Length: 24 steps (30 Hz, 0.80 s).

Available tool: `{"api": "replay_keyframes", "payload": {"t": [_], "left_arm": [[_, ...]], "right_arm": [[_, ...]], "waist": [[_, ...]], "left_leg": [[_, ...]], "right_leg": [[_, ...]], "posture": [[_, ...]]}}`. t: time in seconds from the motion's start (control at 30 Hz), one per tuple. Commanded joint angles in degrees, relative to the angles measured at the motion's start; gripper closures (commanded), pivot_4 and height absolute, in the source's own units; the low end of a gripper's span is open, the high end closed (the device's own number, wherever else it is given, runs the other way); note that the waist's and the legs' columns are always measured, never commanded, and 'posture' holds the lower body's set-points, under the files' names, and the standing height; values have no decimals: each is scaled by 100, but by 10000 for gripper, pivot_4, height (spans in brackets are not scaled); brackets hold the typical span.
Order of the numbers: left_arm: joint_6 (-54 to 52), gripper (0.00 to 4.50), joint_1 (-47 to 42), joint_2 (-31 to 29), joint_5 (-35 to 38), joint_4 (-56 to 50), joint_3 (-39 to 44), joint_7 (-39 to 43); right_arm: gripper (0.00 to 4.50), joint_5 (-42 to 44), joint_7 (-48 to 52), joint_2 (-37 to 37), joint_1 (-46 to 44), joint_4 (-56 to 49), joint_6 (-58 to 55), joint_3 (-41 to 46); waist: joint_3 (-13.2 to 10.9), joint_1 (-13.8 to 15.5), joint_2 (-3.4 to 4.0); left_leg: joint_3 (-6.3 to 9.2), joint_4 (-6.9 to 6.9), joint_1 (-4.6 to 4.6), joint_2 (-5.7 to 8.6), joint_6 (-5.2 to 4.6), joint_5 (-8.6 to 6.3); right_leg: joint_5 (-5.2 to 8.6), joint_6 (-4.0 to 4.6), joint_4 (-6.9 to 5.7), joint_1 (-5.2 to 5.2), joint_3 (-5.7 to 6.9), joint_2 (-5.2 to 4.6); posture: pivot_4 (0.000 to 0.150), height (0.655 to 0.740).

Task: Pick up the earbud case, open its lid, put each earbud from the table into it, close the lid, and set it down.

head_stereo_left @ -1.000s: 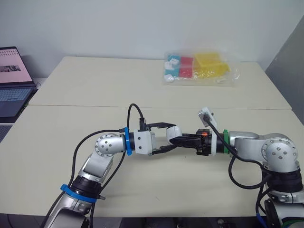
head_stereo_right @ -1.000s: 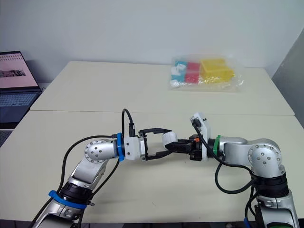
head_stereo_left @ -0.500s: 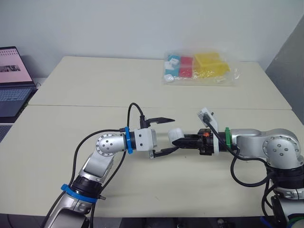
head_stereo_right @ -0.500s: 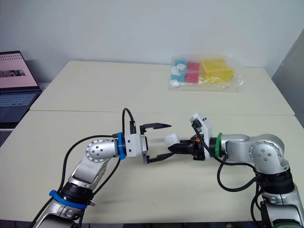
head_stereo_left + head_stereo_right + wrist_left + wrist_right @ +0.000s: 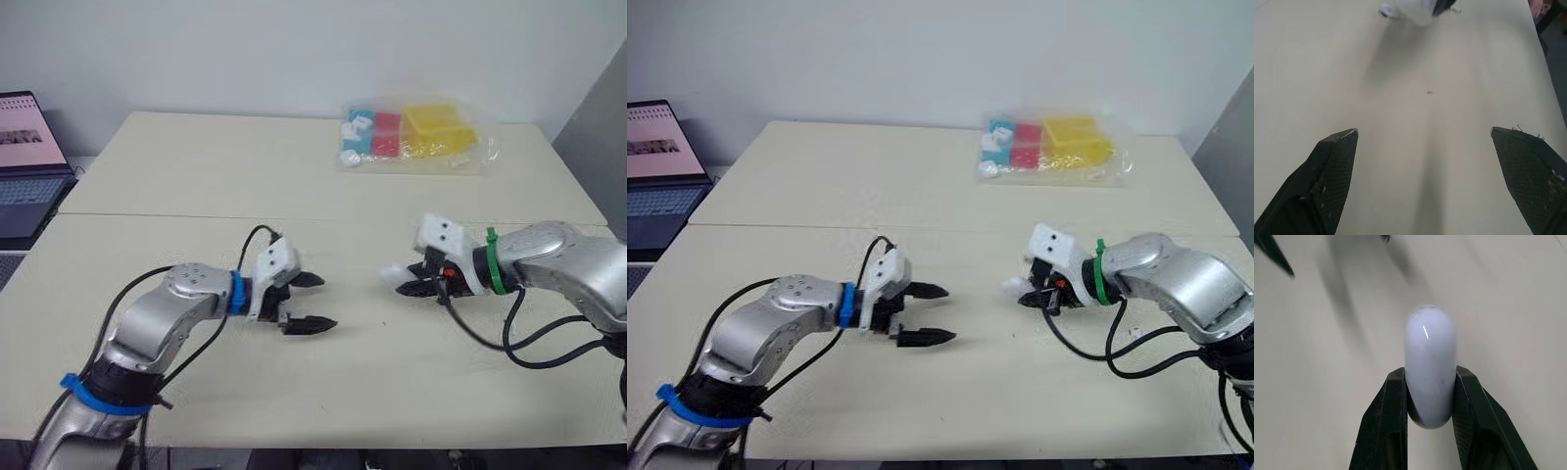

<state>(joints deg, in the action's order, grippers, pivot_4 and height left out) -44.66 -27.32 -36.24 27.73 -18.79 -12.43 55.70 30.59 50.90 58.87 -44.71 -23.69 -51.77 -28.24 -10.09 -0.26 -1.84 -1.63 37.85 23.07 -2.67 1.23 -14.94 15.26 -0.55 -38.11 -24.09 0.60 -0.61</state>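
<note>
My right gripper (image 5: pixel 1430 378) is shut on the white earbud case (image 5: pixel 1430 357), one black finger (image 5: pixel 1387 406) pressing each side. The case looks closed and smooth. In the eye views the case (image 5: pixel 393 275) hangs just above the table, right of centre, at the tip of my right gripper (image 5: pixel 406 283). My left gripper (image 5: pixel 324 302) is to its left, low over the table, open wide with nothing between its fingers (image 5: pixel 1334 164). A clear gap lies between the two grippers. In the left wrist view the case (image 5: pixel 1419 7) is ahead of the open fingers.
A clear plastic bag (image 5: pixel 411 137) with yellow, red and blue pieces lies at the back right of the cream table (image 5: pixel 196 176). A laptop (image 5: pixel 24 162) stands off the table's left side. A seam crosses the tabletop in front of the bag.
Both grippers met at the case before. My left gripper opened and drew back to the left. My right gripper pulled away to the right, keeping the case.
</note>
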Motion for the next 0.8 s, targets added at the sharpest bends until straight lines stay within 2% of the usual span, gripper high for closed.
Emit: {"api": "replay_keyframes", "payload": {"t": [0.03,0.3,0.8], "left_arm": [[82,0,-279,224,-216,-186,-164,-326],[683,0,-396,234,-655,24,-556,-74],[1038,0,-537,502,-873,203,-713,90]], "right_arm": [[37138,-346,402,-175,-158,-182,234,-74],[37138,-758,735,-503,-161,-140,191,-18],[37138,-1019,950,-733,-78,-232,128,97]], "waist": [[-1,8,-2],[-1,3,-2],[-1,6,-2]], "left_leg": [[-1,3,1,0,0,0],[-2,8,-7,-3,0,0],[-2,23,-19,3,0,1]], "right_leg": [[-2,-1,0,1,-2,2],[-18,27,-16,0,-5,9],[-14,26,-66,-4,-8,6]], "posture": [[1500,7400],[1500,7400],[1500,7400]]}}
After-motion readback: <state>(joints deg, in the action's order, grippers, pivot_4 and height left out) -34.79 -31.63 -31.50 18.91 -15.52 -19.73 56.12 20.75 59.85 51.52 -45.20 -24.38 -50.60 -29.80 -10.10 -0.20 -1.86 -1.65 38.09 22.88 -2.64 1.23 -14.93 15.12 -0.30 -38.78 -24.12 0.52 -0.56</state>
